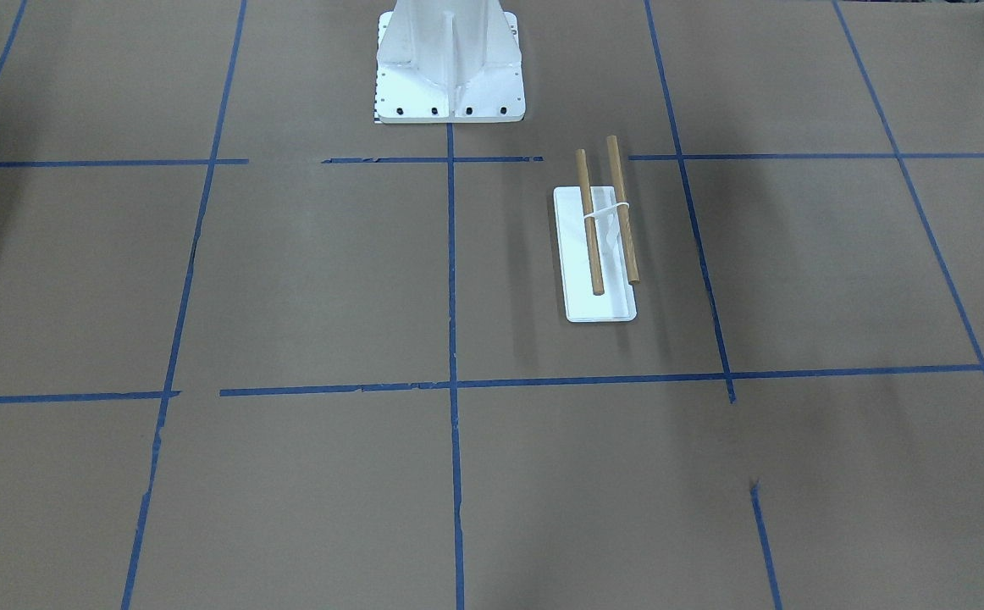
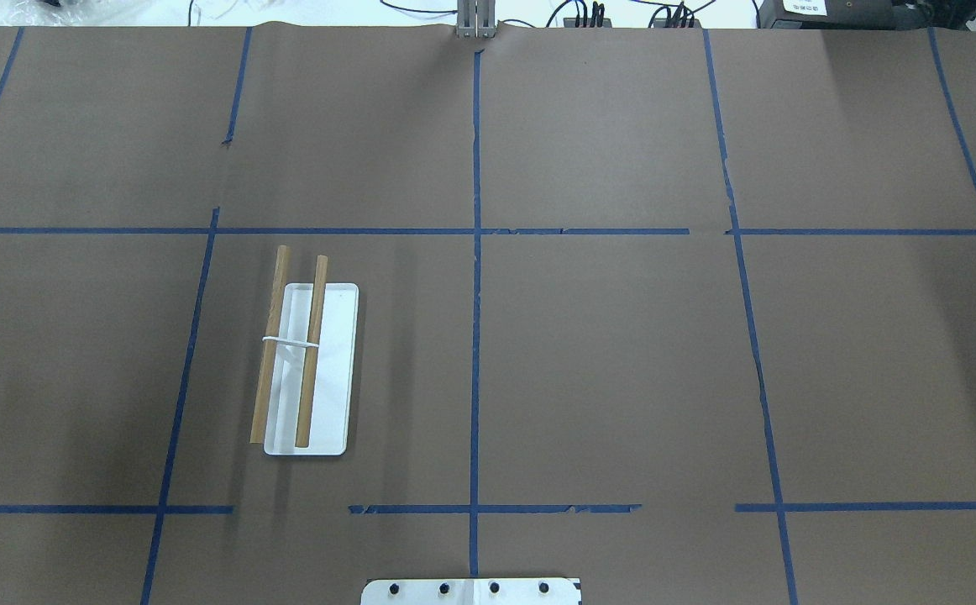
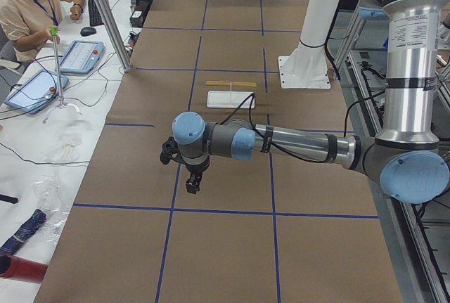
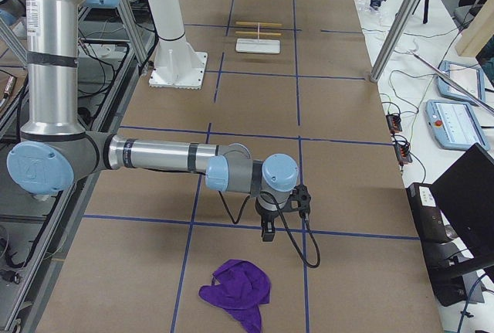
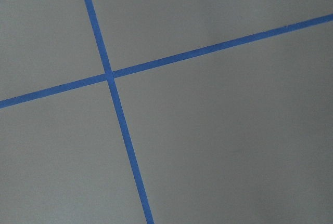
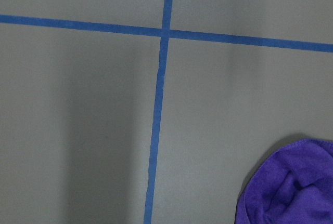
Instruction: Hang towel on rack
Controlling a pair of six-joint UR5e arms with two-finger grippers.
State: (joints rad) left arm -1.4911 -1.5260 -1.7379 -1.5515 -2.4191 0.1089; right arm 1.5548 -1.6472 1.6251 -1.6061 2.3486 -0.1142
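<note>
Writing: the one label noted was a printed sticker [image 3: 408,32] on the upright tube of my left arm, too small to read.

Towel [image 4: 235,290]: purple cloth, crumpled into a loose heap with folds showing, lying flat on the brown paper [image 1: 306,280]. It lay well apart from the pedestal [image 1: 450,76], toward my right-hand end of the table. My right wrist camera caught only one edge of it, at the lower right corner of its view.

Rack [image 2: 312,370]: a flat white rectangular base with rounded corners, carrying two parallel light-brown wooden dowels [image 2: 313,353] held at mid-length by a white support. Nothing hung on the dowels. It stood upright near the pedestal, forward of it and on my left side, so the pedestal lay between the rack and the towel along the table.

Right gripper [image 4: 266,232]: pointing down above the paper, farther from the pedestal than the rack, with the towel near it on the side away from the pedestal. It was apart from the towel. I could not tell how its jaws stood.

Left gripper [image 3: 190,185]: pointing down over a blue tape line [image 3: 172,204], well apart from the pedestal toward my left-hand end, past the rack. Its jaw setting could not be judged either.
</note>
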